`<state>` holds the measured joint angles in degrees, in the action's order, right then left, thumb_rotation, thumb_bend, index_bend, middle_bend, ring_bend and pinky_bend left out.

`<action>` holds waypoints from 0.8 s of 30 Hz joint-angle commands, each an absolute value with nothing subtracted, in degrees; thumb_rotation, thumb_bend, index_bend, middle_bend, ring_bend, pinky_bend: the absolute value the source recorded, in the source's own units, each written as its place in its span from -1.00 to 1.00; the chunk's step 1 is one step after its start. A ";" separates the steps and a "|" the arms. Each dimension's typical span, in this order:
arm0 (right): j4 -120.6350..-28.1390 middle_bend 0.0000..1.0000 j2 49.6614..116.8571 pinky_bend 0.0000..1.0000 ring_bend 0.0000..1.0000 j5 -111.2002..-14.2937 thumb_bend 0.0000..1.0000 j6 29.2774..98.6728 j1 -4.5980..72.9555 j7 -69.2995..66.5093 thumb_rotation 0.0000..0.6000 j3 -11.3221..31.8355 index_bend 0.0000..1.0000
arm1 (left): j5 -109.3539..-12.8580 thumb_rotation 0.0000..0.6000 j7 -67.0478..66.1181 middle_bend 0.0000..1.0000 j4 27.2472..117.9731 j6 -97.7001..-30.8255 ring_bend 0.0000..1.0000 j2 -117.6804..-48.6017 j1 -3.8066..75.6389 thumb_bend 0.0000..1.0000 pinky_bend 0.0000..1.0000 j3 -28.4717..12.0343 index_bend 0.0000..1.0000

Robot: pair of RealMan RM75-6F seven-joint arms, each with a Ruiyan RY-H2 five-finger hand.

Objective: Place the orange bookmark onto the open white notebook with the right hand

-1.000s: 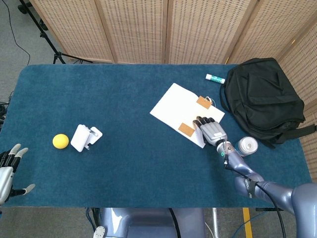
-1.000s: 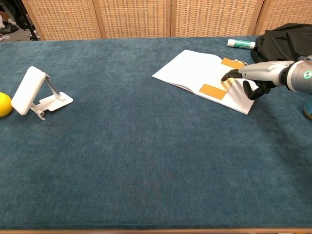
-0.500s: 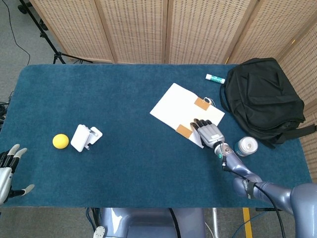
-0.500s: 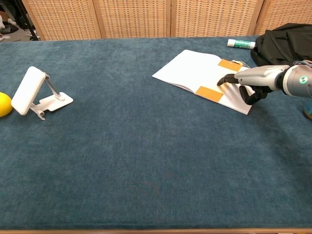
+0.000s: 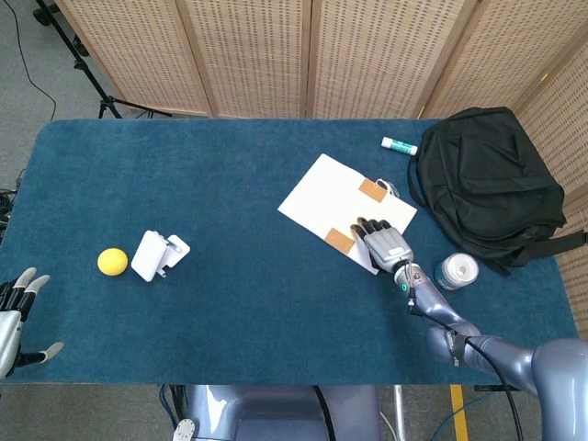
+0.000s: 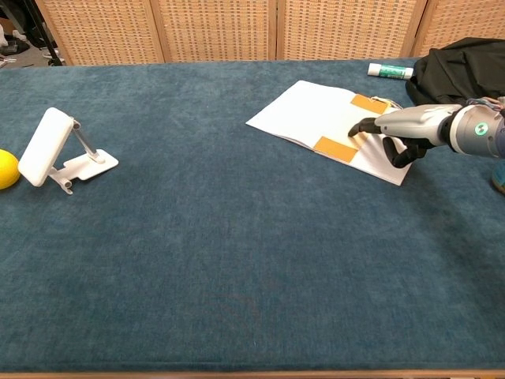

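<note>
The open white notebook [image 5: 342, 200] [image 6: 314, 117] lies right of the table's middle. An orange bookmark [image 5: 340, 241] [image 6: 335, 149] lies flat on its near page, close to the front edge. A second orange strip [image 5: 372, 189] [image 6: 368, 103] sits midway along the notebook's far edge. My right hand [image 5: 384, 241] [image 6: 404, 126] lies low over the near page, fingers stretched out, with its fingertips [image 6: 357, 129] touching the bookmark's right end. It grips nothing. My left hand [image 5: 13, 314] hangs with fingers spread off the table's front left corner and appears only in the head view.
A black backpack [image 5: 487, 184] [image 6: 465, 67] fills the right side, with a can [image 5: 458, 270] in front of it. A glue stick [image 5: 399, 144] [image 6: 389, 71] lies behind the notebook. A white phone stand [image 5: 158, 254] [image 6: 59, 150] and a yellow ball [image 5: 112, 261] [image 6: 6, 169] sit at the left.
My right hand has crept leftward across the page, and the bookmark has slid slightly left with its fingertips. The left hand has barely moved.
</note>
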<state>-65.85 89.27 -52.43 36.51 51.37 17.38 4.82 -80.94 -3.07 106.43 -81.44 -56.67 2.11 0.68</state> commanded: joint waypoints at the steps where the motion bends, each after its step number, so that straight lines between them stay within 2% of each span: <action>1: -65.29 -1.00 89.48 -0.83 -1.00 -52.20 1.00 36.22 51.35 17.31 1.00 4.94 -0.90 | -80.91 1.00 -3.18 -1.00 106.46 -81.35 -1.00 -56.70 2.17 -1.00 -1.00 0.66 -1.00; 24: -64.79 -1.00 89.85 -0.83 -1.00 -53.87 1.00 36.44 51.22 17.87 1.00 5.16 -0.90 | -80.53 1.00 -3.54 -1.00 106.56 -80.98 -1.00 -56.77 2.28 -1.00 -1.00 0.56 -1.00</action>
<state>-64.81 89.89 -53.84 36.44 51.24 17.88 5.16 -80.53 -3.54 106.55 -80.99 -56.78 2.27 0.56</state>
